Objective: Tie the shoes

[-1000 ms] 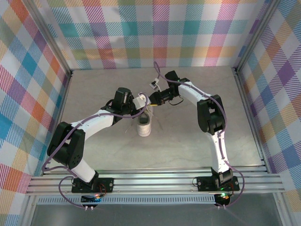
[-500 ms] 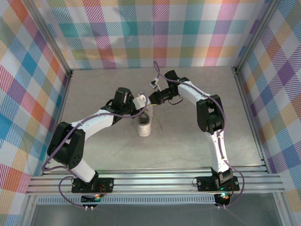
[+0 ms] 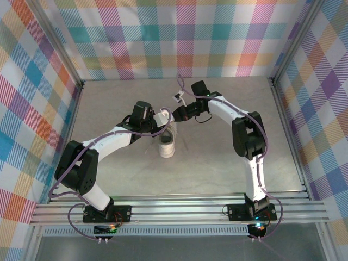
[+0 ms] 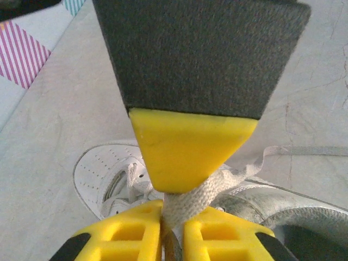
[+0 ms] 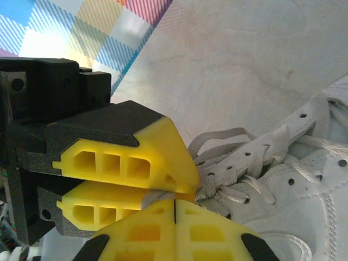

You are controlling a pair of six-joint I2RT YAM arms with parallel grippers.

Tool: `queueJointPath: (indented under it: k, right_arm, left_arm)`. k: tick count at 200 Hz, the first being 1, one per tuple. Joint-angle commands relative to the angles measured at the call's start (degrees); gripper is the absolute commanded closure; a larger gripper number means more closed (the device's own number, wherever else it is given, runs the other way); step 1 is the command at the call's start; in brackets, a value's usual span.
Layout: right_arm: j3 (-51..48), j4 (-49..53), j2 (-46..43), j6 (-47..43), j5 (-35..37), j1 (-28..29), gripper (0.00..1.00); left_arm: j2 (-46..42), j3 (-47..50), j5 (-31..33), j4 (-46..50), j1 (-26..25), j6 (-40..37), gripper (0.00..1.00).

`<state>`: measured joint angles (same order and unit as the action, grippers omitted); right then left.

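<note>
– Now, where did the white low-top sneaker [image 3: 166,145] lie relative to the two claws?
– It rested near the middle of the grey marbled tabletop [image 3: 228,163], its long axis running from the arm bases toward the back wall. Both claws met just above its far end, so the shoe lay below them and toward the bases.
– And their states?
– The left gripper [image 4: 173,220] pinched a flat white woven lace [image 4: 187,198] that rose from the eyelets. The right gripper [image 5: 175,209] had its yellow fingers pressed together, one tip touching that same strand. Whether it actually trapped any lace could not be told from its own camera.
– Which arm was nearer?
– Neither, appreciably: they came in from opposite sides, tips touching. Any tightening pull would probably have to run sideways, across the long axis.
</note>
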<state>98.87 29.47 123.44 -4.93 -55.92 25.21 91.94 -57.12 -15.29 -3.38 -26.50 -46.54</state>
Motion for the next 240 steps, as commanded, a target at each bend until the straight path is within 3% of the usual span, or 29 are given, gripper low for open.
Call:
queueJointPath:
  k: [1, 37, 120, 145, 194, 240]
  right_arm:
    - [-1.39, -3.94, -2.78, 0.98, 3.29, 0.27, 1.0]
    - [-2.36, -4.77, -3.72, 0.62, 5.65, 0.63, 1.0]
    - [-2.85, -5.86, -4.45, -0.1, 8.6, 1.47, 1.0]
    - [-2.3, -4.8, -4.3, -0.17, 9.33, 1.76, 1.0]
    - [-1.93, -3.25, -4.17, -3.15, 10.19, 1.86, 1.0]
    - [-1.84, -2.68, -4.17, -4.1, 10.75, 1.86, 1.0]
  left_arm:
    - [-2.11, 0.99, -0.1, -1.67, -0.13, -0.78, 0.79]
    - [-4.22, 2.55, -0.06, -3.12, 1.03, 0.65, 0.67]
    - [-11.33, 8.69, -2.84, -1.01, 8.66, 4.06, 0.57]
    - [-10.26, 8.29, -4.53, 1.05, 11.49, 3.27, 0.56]
    - [-4.82, 3.25, -7.06, 8.7, 12.35, -1.02, 0.54]
    - [0.24, 3.52, -7.45, 7.99, 12.44, -4.54, 0.54]
